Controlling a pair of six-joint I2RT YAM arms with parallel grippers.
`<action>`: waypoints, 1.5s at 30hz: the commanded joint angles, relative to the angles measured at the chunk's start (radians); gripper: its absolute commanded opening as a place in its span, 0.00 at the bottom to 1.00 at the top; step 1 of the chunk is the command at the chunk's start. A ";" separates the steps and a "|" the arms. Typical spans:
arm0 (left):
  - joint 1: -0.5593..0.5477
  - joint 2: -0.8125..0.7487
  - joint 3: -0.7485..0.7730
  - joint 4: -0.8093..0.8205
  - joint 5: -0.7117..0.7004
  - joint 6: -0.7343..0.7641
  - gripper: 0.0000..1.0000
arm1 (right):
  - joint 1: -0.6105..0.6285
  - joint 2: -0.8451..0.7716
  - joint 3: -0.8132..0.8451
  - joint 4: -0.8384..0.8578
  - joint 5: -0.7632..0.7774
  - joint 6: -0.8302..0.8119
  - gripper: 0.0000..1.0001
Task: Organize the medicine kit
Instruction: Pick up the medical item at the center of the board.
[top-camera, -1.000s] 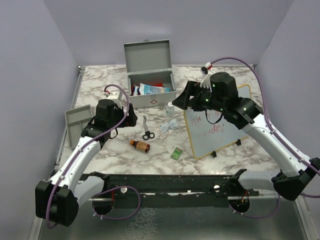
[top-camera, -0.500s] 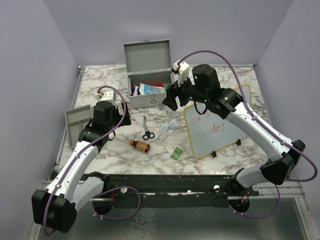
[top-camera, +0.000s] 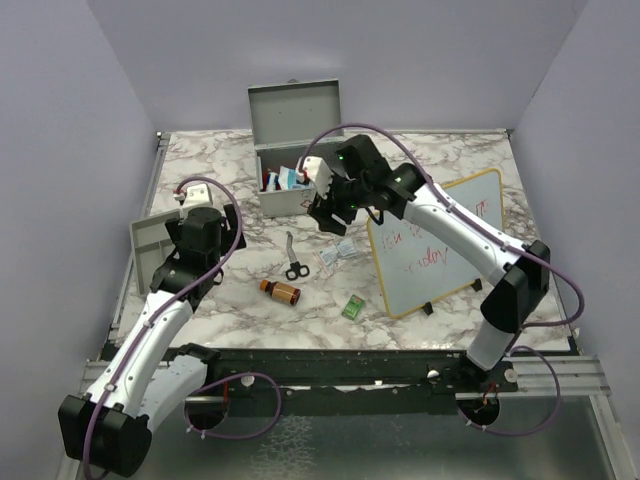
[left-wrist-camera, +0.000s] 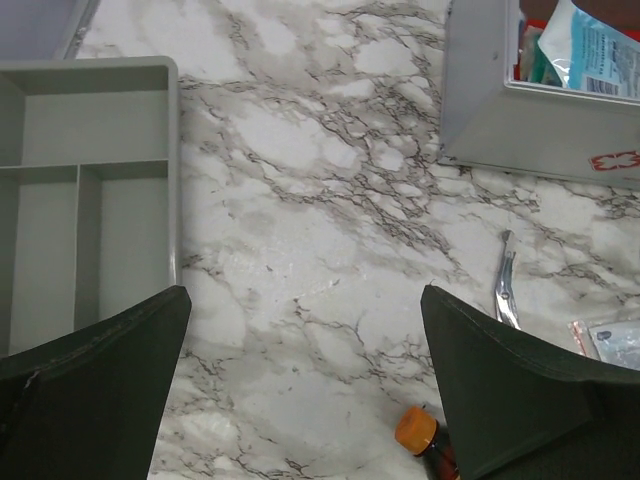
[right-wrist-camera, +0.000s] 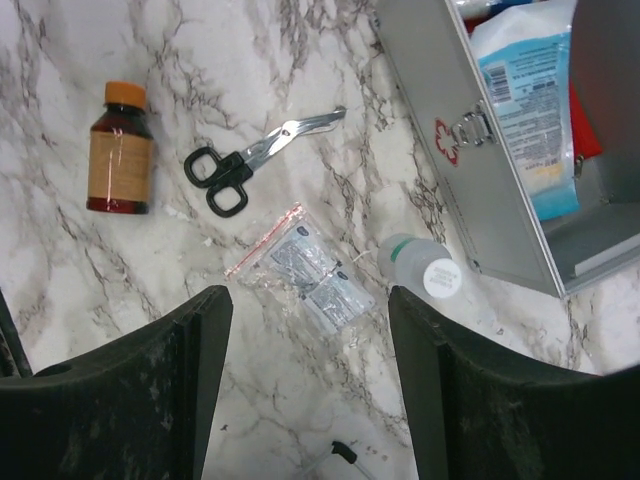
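Note:
The medicine kit (top-camera: 300, 185) is a grey metal box at the back of the table, lid up, with packets inside. It also shows in the left wrist view (left-wrist-camera: 520, 130) and the right wrist view (right-wrist-camera: 470, 160). In front of it lie scissors (top-camera: 292, 258), a brown bottle (top-camera: 280, 291) with an orange cap, a zip bag of foil packets (right-wrist-camera: 305, 265) and a small clear bottle (right-wrist-camera: 425, 268). My right gripper (right-wrist-camera: 310, 292) is open and empty, hovering above the zip bag, just in front of the kit (top-camera: 325, 215). My left gripper (left-wrist-camera: 305, 295) is open and empty over bare marble between the tray and the scissors.
A shallow grey divided tray (top-camera: 150, 245) lies at the left edge. A wood-framed whiteboard (top-camera: 440, 245) leans at the right. A small green packet (top-camera: 352, 307) lies near the front. Purple walls close in the sides and back.
My right arm has swung left from above the whiteboard to the front of the kit, over the zip bag. My left gripper has drawn back left toward the tray.

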 joint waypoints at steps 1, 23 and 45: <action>-0.010 -0.027 0.020 -0.058 -0.151 -0.035 0.99 | 0.048 0.093 0.075 -0.149 0.002 -0.168 0.69; -0.054 -0.126 0.023 -0.138 -0.495 -0.128 0.99 | 0.129 0.376 0.120 -0.256 0.230 -0.277 0.66; -0.071 -0.135 0.020 -0.122 -0.493 -0.100 0.99 | 0.136 0.428 -0.036 -0.178 0.338 -0.355 0.64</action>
